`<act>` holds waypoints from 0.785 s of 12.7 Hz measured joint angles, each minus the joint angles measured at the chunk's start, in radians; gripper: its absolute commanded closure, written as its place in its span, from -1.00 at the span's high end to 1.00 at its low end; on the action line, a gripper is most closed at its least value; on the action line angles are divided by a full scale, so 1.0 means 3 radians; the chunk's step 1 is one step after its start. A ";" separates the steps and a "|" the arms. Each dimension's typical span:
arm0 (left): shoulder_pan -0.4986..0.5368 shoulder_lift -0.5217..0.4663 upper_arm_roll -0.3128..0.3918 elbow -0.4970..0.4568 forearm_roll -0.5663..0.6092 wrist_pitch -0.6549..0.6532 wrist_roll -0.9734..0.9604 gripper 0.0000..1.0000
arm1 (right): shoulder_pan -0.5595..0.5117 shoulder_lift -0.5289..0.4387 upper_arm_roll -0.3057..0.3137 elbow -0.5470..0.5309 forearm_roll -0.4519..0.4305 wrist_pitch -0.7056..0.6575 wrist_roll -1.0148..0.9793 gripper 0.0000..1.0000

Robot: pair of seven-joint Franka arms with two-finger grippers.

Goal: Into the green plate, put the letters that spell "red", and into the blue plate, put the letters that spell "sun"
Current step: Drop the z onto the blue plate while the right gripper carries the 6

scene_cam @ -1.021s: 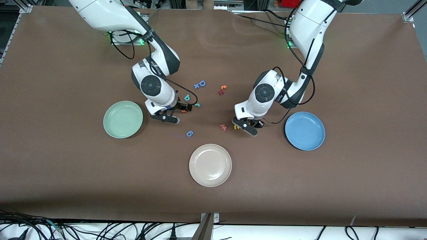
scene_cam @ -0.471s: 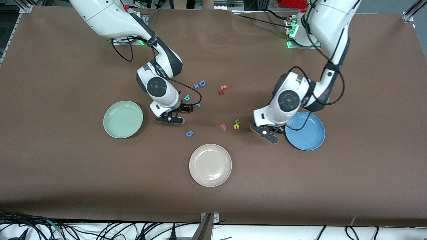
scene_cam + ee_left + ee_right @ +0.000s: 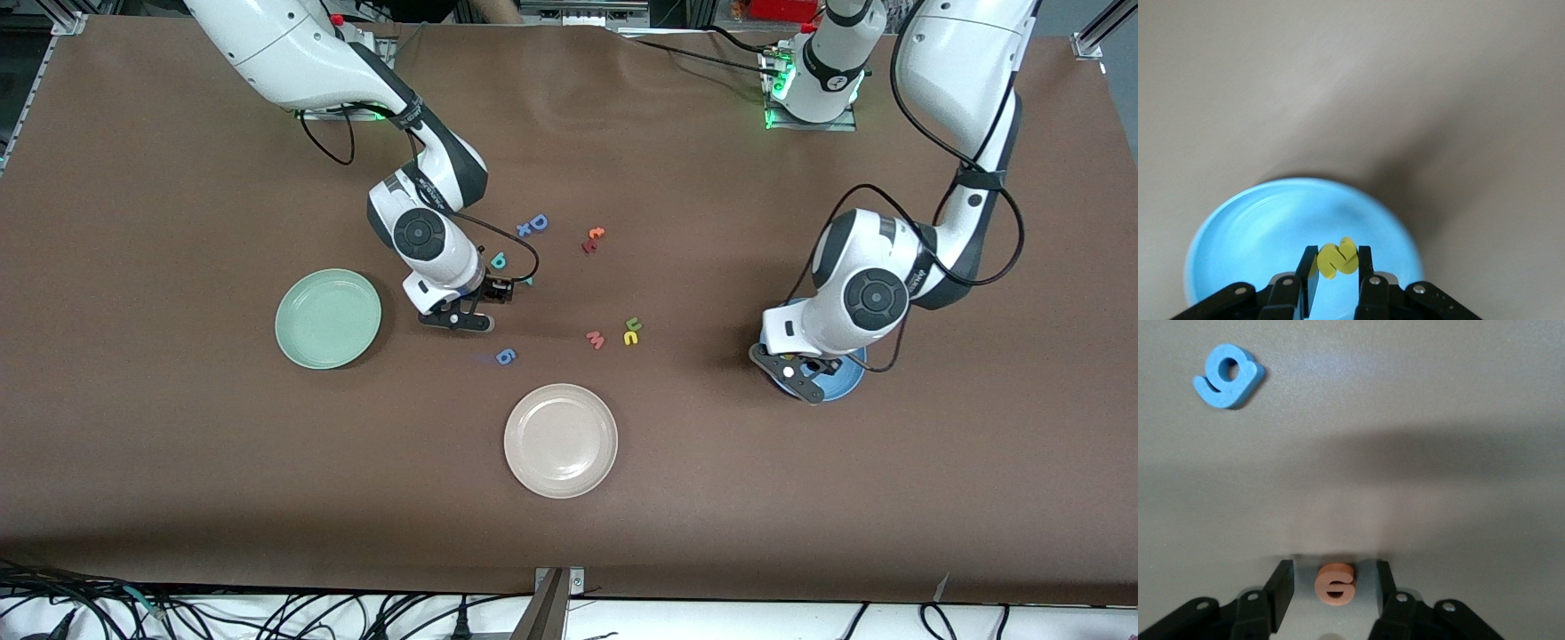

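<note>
Left gripper (image 3: 1333,267), clamped on a yellow "s" (image 3: 1337,259), hangs over the blue plate (image 3: 1245,230) at the left arm's end of the bench (image 3: 800,533), apparently ready to drop it. Right gripper (image 3: 1333,583) sits low on the bench beside the green plate (image 3: 328,318), its fingers (image 3: 1279,580) apart on either side of an orange "e" (image 3: 1335,583), not yet pinching it. Green "u" (image 3: 632,330) and a pink letter (image 3: 595,339) lie mid-bench; a blue "6"-like letter (image 3: 1227,375) lies nearer the front camera than the right gripper. Judged next: let the "s" go into the blue plate, squeeze the "e", then carry it to the green plate.
</note>
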State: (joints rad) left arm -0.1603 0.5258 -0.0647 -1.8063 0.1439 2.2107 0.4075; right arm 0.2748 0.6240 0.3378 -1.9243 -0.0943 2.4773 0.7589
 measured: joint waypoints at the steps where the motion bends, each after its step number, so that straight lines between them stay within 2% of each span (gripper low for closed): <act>1: 0.0026 0.0033 0.0000 -0.0009 0.0090 0.0000 0.0005 -0.69 | 0.0000 0.0008 0.0000 -0.0007 0.0000 0.0019 -0.0001 -0.02; 6: 0.0184 0.0186 -0.0002 -0.0013 0.0133 0.0040 0.0080 -0.65 | -0.0001 0.0002 -0.0002 -0.0007 -0.0008 0.0034 -0.0001 -0.74; 7: 0.0189 0.0212 -0.0003 -0.0013 0.0133 0.0100 0.0108 -0.61 | -0.0001 0.0002 -0.0002 -0.0007 -0.0008 0.0038 -0.0001 -0.81; 8: 0.0192 0.0247 -0.0003 -0.0013 0.0134 0.0192 0.0132 0.05 | 0.0000 0.0002 -0.0001 -0.0007 -0.0008 0.0040 -0.0001 -0.82; 9: 0.0205 0.0286 -0.0003 -0.0012 0.0134 0.0267 0.0172 0.97 | 0.0000 0.0002 -0.0001 -0.0007 -0.0008 0.0040 -0.0001 -0.82; 10: 0.0221 0.0314 -0.0003 -0.0012 0.0134 0.0304 0.0194 1.00 | 0.0000 0.0002 -0.0001 -0.0007 -0.0008 0.0041 -0.0001 -0.82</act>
State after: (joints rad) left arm -0.0940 0.6200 -0.0655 -1.8099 0.1840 2.3020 0.4657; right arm 0.2747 0.6247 0.3374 -1.9265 -0.0966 2.4895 0.7587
